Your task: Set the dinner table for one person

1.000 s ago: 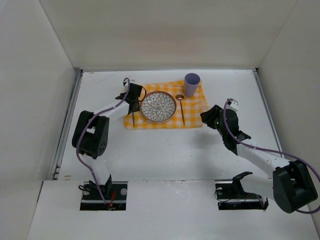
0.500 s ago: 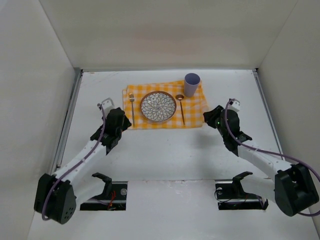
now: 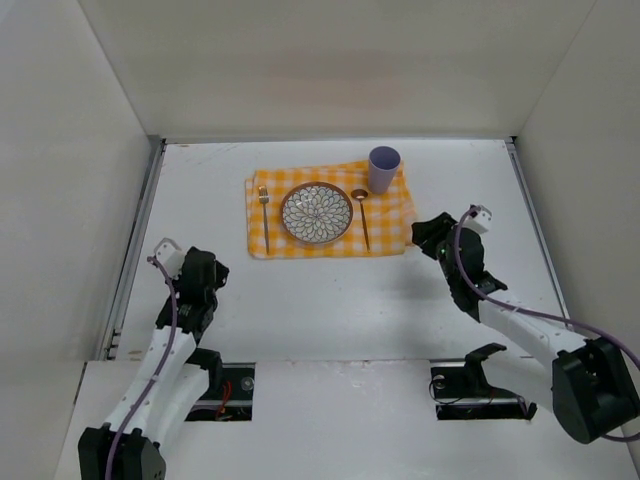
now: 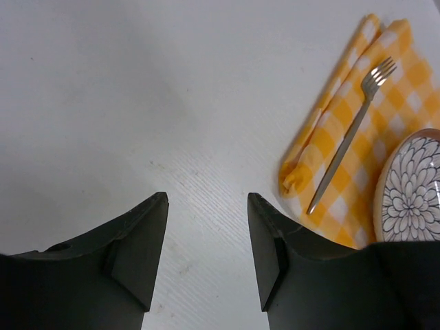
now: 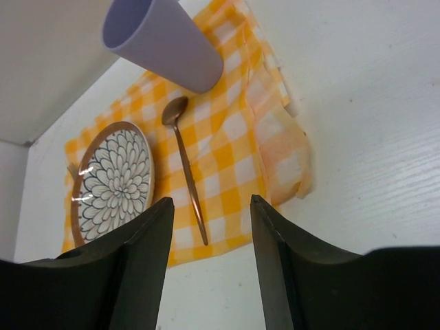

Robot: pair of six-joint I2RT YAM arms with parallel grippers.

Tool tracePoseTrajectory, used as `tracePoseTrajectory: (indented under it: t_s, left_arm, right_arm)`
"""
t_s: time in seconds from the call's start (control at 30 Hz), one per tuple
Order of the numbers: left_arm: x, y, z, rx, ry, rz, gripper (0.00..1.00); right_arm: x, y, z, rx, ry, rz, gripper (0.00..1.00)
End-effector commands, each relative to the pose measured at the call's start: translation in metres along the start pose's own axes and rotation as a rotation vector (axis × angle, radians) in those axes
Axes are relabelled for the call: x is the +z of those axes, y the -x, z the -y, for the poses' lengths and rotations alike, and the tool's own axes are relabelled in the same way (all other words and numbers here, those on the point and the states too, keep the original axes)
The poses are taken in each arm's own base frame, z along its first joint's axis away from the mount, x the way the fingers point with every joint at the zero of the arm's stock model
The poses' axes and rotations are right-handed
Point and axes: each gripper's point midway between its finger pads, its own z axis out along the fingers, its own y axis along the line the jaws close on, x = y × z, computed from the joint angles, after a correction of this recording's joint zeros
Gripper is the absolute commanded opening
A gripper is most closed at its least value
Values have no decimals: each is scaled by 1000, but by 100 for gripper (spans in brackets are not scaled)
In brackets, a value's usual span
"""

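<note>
Though foreshortened from above, reads as one bench (image 3: 330,300): flat, white, walled on three sides, long axis apparently left to right, filling the floor of the view under both arms. Carries one yellow-checked cloth (image 3: 392,228) toward the far middle, spread wider than deep, left edge folded over.

On the cloth, one of each:
- One plate (image 3: 316,213), flower-patterned, at the middle, lying flat.
- One fork (image 3: 265,215) just left of the plate, lengthwise near to far, tines at the far end.
- One spoon (image 3: 362,215) just right of the plate, running the same way, bowl at the far end.
- One cup (image 3: 384,168), lilac, upright with mouth up, at the far right corner beyond the spoon bowl; only its own lilac wall visible inside.

Two arms:
- Left arm (image 3: 185,300) over the near left of the bench, well apart from the cloth. Left jaws apart, bare bench showing between them, with cloth corner, fork and plate rim off to the right in the wrist view.
- Right arm (image 3: 470,275) near the cloth's right edge. Right jaws apart, spoon handle tip, cloth edge and bench showing between them.
</note>
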Motion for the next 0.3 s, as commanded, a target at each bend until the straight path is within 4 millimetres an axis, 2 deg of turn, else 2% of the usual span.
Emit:
tracePoseTrajectory:
  t_s: [0.0,0.27]
  left_arm:
    - [4,1,2,-20,19,-4,47]
    - [10,-6,9,12,14,-23,47]
  right_arm:
    - [8,14,-12,14,24,51,55]
    - [9,10,-14,6,34,29,55]
